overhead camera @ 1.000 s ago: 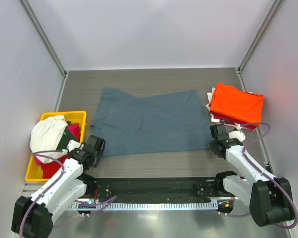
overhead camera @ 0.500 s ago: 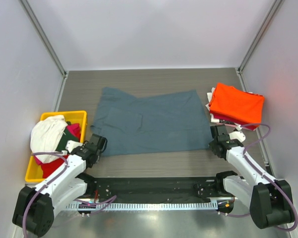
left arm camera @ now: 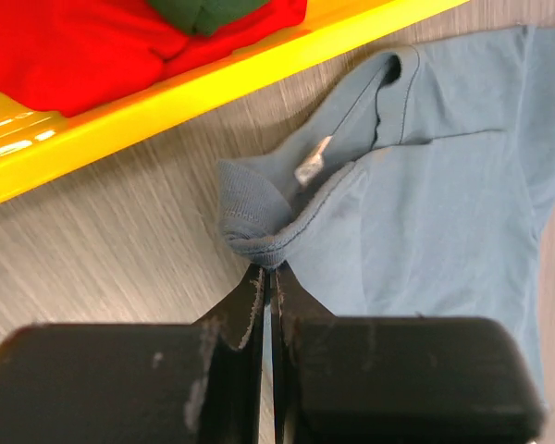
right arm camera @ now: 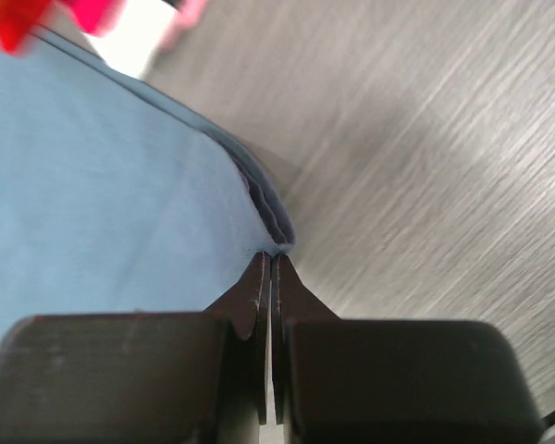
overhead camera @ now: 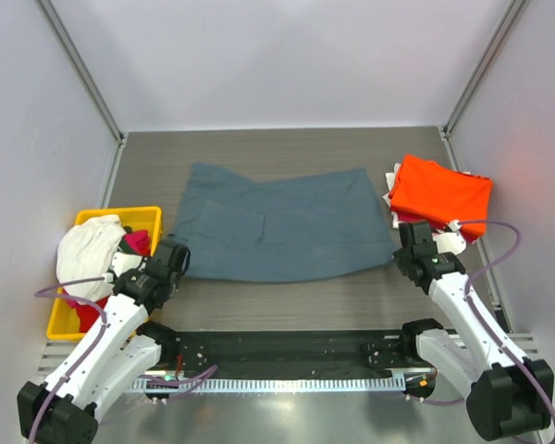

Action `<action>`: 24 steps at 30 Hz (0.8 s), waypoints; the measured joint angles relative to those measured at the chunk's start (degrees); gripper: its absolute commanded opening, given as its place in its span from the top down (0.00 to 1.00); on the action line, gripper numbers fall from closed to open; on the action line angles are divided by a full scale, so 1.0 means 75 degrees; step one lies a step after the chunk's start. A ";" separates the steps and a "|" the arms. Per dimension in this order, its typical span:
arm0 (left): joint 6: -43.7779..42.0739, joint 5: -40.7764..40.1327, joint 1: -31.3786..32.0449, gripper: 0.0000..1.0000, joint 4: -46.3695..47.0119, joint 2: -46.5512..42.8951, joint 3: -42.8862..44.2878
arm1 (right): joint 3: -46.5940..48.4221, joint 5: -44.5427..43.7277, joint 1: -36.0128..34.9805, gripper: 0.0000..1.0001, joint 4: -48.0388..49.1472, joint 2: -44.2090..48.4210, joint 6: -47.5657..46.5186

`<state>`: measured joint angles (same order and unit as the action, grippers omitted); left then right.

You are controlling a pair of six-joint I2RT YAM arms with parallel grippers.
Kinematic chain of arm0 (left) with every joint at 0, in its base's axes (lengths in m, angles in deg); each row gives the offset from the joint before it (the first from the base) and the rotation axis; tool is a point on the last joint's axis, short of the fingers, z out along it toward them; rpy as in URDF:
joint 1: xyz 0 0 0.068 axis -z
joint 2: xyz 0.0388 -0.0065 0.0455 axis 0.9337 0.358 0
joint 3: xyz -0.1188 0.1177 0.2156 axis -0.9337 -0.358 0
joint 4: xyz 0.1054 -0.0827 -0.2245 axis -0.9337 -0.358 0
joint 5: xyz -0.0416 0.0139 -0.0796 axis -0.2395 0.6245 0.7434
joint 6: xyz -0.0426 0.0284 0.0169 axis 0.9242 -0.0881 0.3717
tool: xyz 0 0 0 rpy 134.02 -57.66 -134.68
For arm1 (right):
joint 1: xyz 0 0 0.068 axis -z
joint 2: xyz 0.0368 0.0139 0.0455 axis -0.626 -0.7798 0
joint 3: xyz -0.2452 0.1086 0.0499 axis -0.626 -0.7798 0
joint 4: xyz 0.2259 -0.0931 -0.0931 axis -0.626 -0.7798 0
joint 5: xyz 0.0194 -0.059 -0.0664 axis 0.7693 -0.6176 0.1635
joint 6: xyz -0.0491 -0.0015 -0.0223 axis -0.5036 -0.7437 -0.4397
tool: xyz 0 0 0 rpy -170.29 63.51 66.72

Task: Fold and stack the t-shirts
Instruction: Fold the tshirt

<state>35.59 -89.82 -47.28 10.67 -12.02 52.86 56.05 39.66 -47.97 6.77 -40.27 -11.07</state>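
Pinching a bunched fold of the blue tee (left arm camera: 444, 203), the left gripper (left arm camera: 266, 273) has its two fingers pressed tight together, with only cloth caught between the tips. The fold is a ribbed edge of the garment, and a small pale label (left arm camera: 310, 171) sits just past it. From that pinch the tee spreads ahead and to the right of the fingers. Beyond and to their left runs the wall of the yellow bin (left arm camera: 166, 102), holding a red tee (left arm camera: 74, 46) with a green tee (left arm camera: 203, 11) on top of it. From above, a white tee (overhead camera: 83, 254) is heaped in the same bin, just left of this gripper.

The right gripper (right arm camera: 270, 259) is likewise closed, and its tips nip a doubled edge of the blue tee at the corner nearest it. The cloth spreads away to the left of these fingers, and the bare grey table (right arm camera: 425, 139) lies to their right. Blurred red and white patches show at the far left of the wrist view, too soft to name.

Seen from above, the blue tee lies spread and creased on the table between the two grippers, one near corner in each. An orange tee (overhead camera: 439, 196) lies folded on top of a small pile just beyond the right gripper, close to the blue tee's right edge.
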 measured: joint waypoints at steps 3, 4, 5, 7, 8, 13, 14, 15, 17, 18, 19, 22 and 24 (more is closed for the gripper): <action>0.0032 0.0087 0.0000 0.99 -0.0396 -0.0332 -0.0029 | 0.0122 -0.0102 0.0003 0.99 -0.0271 0.0475 0.0114; 0.0041 0.0152 0.0000 0.96 -0.0472 -0.0507 -0.0146 | 0.0093 -0.0111 0.0003 0.97 -0.0396 0.0647 0.0175; 0.0052 0.0245 0.0000 0.82 -0.0545 -0.0650 -0.0306 | 0.0029 -0.0111 0.0003 0.94 -0.0522 0.0825 0.0245; 0.0052 0.0431 0.0000 0.68 -0.0635 -0.0921 -0.0618 | -0.0184 -0.0087 0.0003 0.68 -0.0676 0.1134 0.0391; 0.0064 0.0504 0.0000 0.55 -0.0708 -0.1058 -0.0775 | -0.0291 -0.0076 0.0003 0.54 -0.0758 0.1271 0.0463; -0.0067 0.0743 0.0000 0.34 -0.1078 -0.1381 -0.0886 | -0.0522 -0.0003 0.0003 0.33 -0.1268 0.1821 0.0481; -0.0213 0.0746 0.0000 0.30 -0.1157 -0.1390 -0.0784 | -0.0487 -0.0006 0.0003 0.33 -0.1323 0.1897 0.0420; -0.0402 0.0752 0.0000 0.29 -0.1224 -0.1364 -0.0624 | -0.0417 -0.0006 0.0003 0.36 -0.1367 0.1938 0.0306; -0.0903 0.0766 0.0000 0.23 -0.1221 -0.1207 -0.0122 | -0.0137 0.0020 0.0006 0.38 -0.1338 0.1918 -0.0058; -0.1405 0.0793 0.0000 0.22 -0.1189 -0.1008 0.0294 | 0.0105 0.0055 0.0009 0.38 -0.1244 0.1804 -0.0341; -0.1722 0.0799 0.0000 0.22 -0.1105 -0.0845 0.0606 | 0.0338 0.0082 0.0009 0.38 -0.1157 0.1673 -0.0557; -0.3147 0.0848 0.0000 0.17 -0.0676 -0.0055 0.1795 | 0.1314 0.0323 0.0009 0.40 -0.0723 0.0711 -0.1577; -0.3978 0.0836 0.0000 0.10 -0.0271 0.0504 0.2471 | 0.2092 0.0548 0.0009 0.43 -0.0411 -0.0175 -0.2256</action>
<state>5.75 -83.55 -47.28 8.64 -8.23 71.39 71.74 43.77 -47.90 3.69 -41.58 -27.99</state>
